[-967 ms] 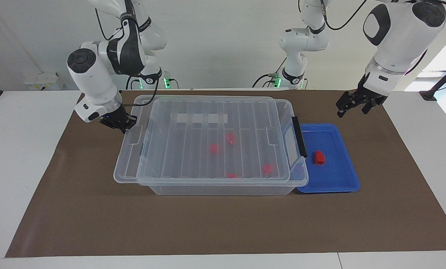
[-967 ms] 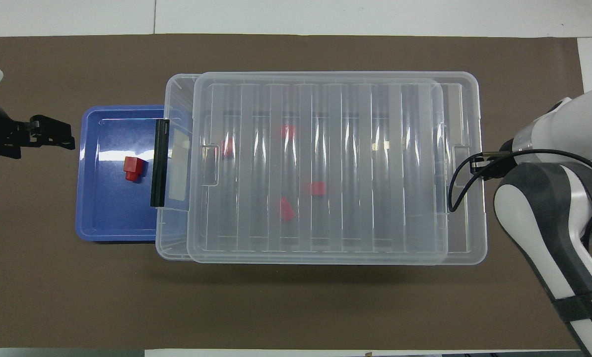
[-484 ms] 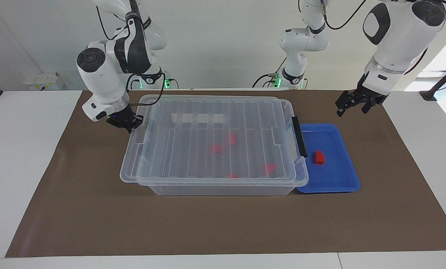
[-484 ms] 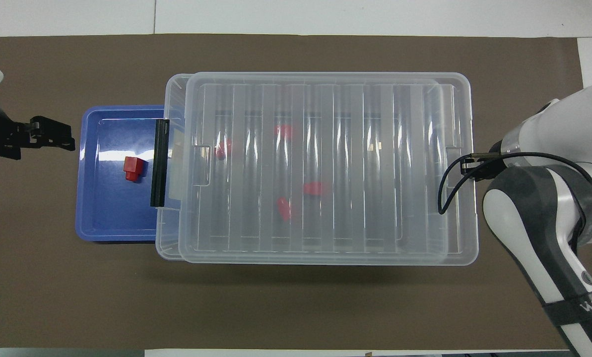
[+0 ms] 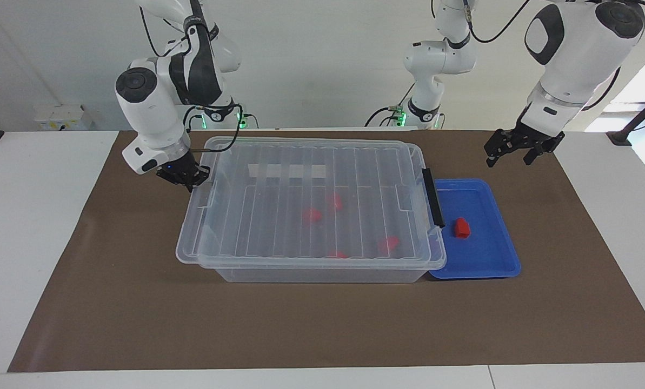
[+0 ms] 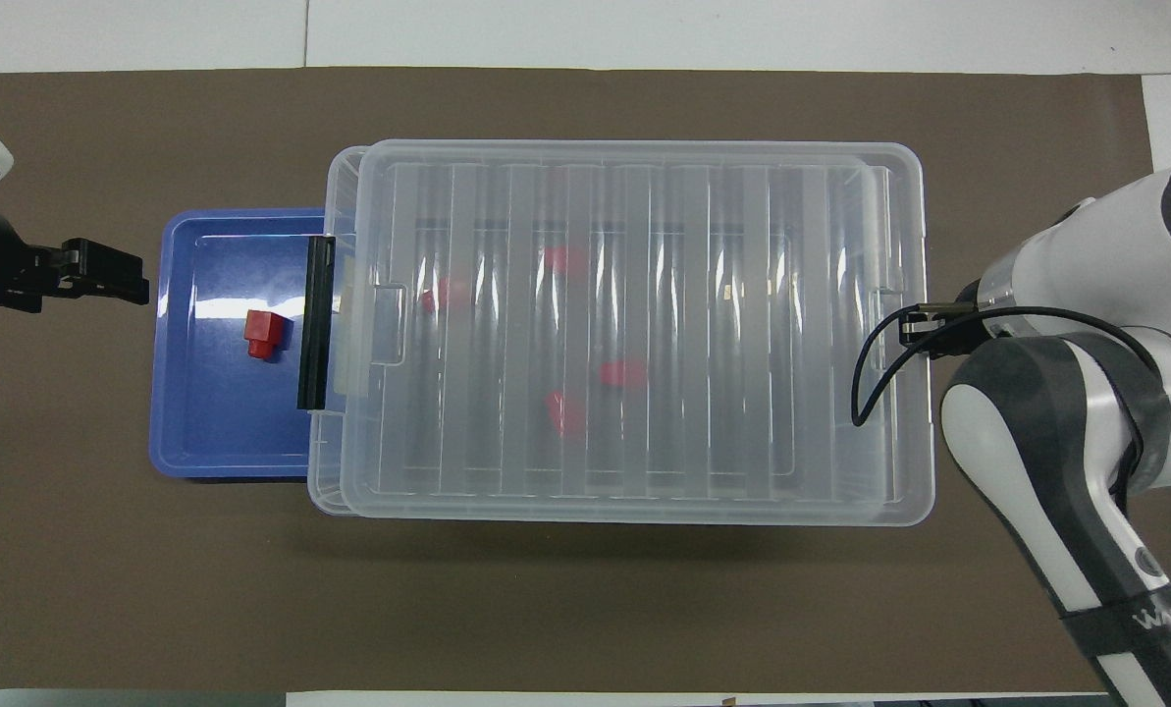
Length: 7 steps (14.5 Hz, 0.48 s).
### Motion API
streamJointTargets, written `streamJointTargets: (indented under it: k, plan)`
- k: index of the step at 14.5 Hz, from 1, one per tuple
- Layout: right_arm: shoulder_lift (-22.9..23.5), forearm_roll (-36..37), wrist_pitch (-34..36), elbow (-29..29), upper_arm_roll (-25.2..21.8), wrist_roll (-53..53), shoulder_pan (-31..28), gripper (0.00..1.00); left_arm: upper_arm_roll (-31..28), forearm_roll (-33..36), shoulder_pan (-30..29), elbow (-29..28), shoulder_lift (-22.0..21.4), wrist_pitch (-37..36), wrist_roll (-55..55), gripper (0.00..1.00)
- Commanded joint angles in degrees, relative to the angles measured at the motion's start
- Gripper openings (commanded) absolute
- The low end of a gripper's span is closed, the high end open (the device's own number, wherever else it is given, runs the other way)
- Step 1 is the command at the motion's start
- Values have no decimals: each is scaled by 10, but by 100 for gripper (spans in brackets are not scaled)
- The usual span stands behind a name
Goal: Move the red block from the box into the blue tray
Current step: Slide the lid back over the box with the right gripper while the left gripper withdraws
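Right then, I had the right gripper [image 5: 184,175] down at the lid [image 5: 311,200] of the box [image 5: 322,273], at the edge toward the right arm's end of the table, at about nine o'clock of the box in the facing view and three o'clock in the overhead one; its fingers looked clamped on the lid's end tab, though the arm hid most of that from above. That lid lay over the box slightly offset toward the right arm's end, so that a strip of the box's rim with the black latch [image 5: 433,196] showed at the other end. Through the clear plastic I saw four red blocks [image 5: 311,215] scattered on the box's floor. One more red block [image 5: 461,228] lay in the blue tray [image 5: 503,254], which sat touching the box at the end toward the left arm, partly tucked under the box's rim; the block was near the tray's middle, close to the latch. My left gripper [image 5: 509,152] hung in the air over the brown mat [image 5: 322,324], off the tray's corner at roughly one o'clock in the facing view, its fingers parted and holding nothing; that arm waited.
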<state>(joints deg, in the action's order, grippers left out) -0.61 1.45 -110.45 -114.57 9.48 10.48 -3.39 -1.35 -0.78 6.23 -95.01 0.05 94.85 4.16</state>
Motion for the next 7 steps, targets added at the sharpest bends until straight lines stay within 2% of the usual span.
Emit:
streamJointTargets:
  k: [1,3,7]
  plan:
    - [-5,-6,-43,-43,25,28,-2,0,4,5,-6,-7,-9,-2,-5,100]
    - [-3,-5,-45,-43,26,32,-2,0,4,5,-4,-6,-9,-2,-5,100]
    - [-1,-5,-23,-32,23,20,-4,7,4,5,-6,-6,-9,-2,-5,100]
